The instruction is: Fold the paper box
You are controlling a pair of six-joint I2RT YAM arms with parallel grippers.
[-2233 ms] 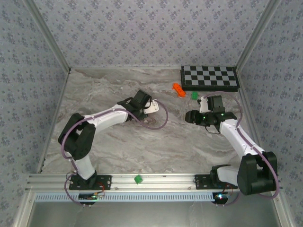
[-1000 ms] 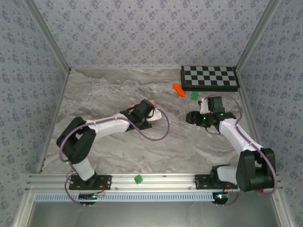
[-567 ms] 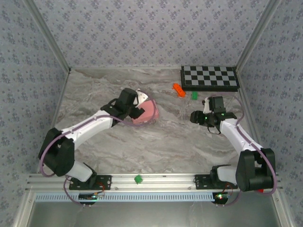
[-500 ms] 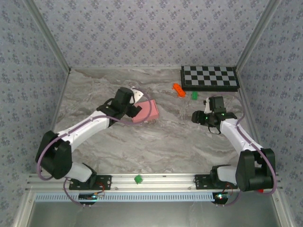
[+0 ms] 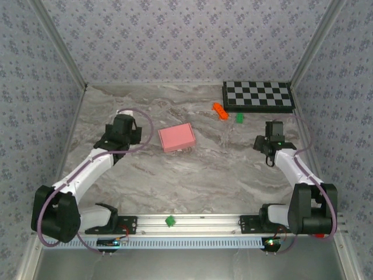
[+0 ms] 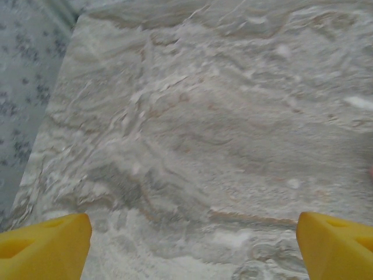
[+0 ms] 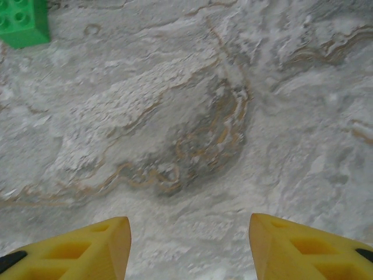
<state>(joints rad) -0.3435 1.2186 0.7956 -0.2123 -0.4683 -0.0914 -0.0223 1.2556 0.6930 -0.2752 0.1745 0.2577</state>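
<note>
- Looking down from the top view, the paper box [image 5: 176, 137] lies near the middle of the grey marbled counter [image 5: 192, 175]. It is a plain salmon-pink rectangle, slightly skewed, with straight edges and a smooth matte top. Bare counter surrounds it on every side.
- The left hand [image 5: 122, 123] hovers well to the box's left, closer to the left wall. The right hand [image 5: 273, 129] is well to its right, near the right wall. Neither touches the box.
- A flat checkerboard [image 5: 257, 95] fills the far right corner. An orange block [image 5: 220, 111] and a green block [image 5: 239, 117] lie just in front of it, apart from the box.
- From the left wrist, the left hand [image 6: 189, 248] has its yellow fingers [image 6: 44, 245] spread wide, holding nothing, with veined counter between them. The patterned wall runs along the left edge.
- From the right wrist, the right hand [image 7: 186, 245] has its fingers [image 7: 309, 245] parted and empty over the counter. The studded green block [image 7: 22, 22] sits at the top left corner.
</note>
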